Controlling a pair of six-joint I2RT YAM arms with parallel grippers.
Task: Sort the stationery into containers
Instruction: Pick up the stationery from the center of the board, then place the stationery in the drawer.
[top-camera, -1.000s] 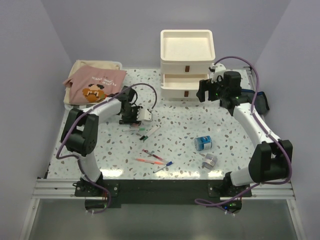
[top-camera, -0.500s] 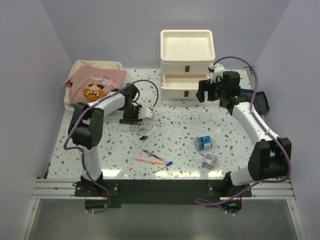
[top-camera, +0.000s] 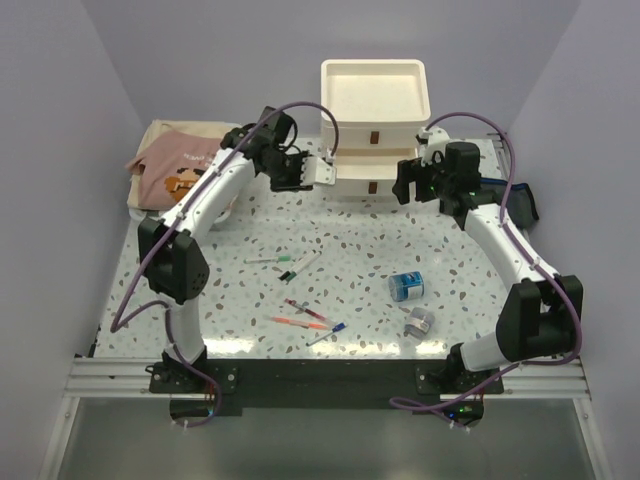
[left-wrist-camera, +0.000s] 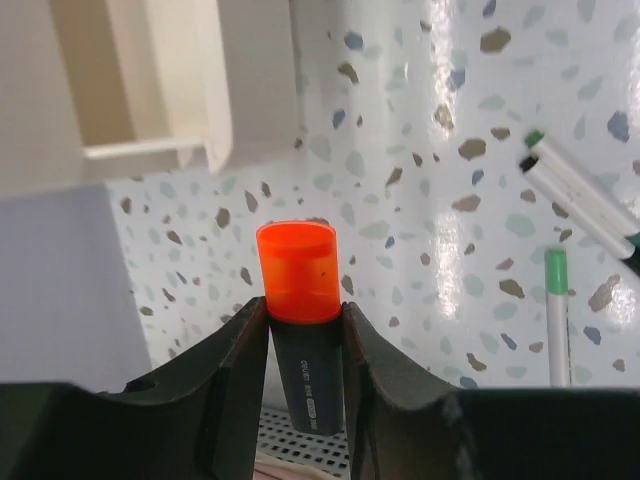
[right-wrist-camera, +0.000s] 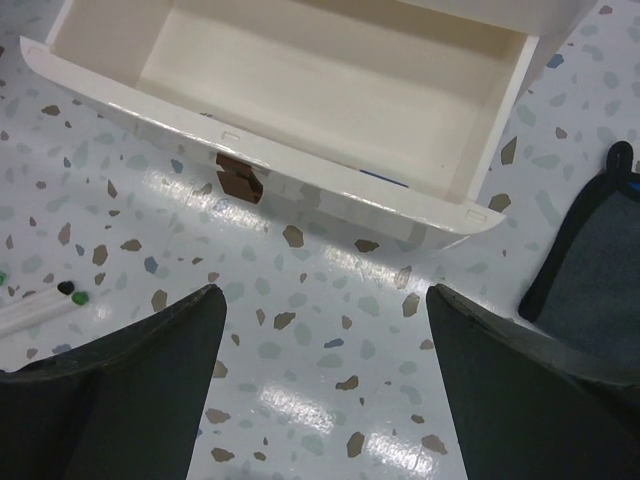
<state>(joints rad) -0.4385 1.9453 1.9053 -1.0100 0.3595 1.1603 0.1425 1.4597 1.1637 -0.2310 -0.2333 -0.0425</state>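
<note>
Clamping one orange marker (left-wrist-camera: 296, 270) in left gripper (left-wrist-camera: 297, 312) beside one drawer unit (top-camera: 395, 133); right gripper (right-wrist-camera: 325, 300) splayed above one open drawer (right-wrist-camera: 150, 100); near right, one blue roll (top-camera: 406, 286), one grey roll (top-camera: 419, 322).

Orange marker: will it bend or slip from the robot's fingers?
Probably won't bend: the orange marker looks like stiff plastic. It might slip, as the left gripper pinches its smooth body from two sides. Laid down, its round shape could roll.

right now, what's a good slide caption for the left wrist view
Left hand pinching an orange-capped marker near the cream drawer unit, two green-tipped pens lying on the speckled table.
</note>
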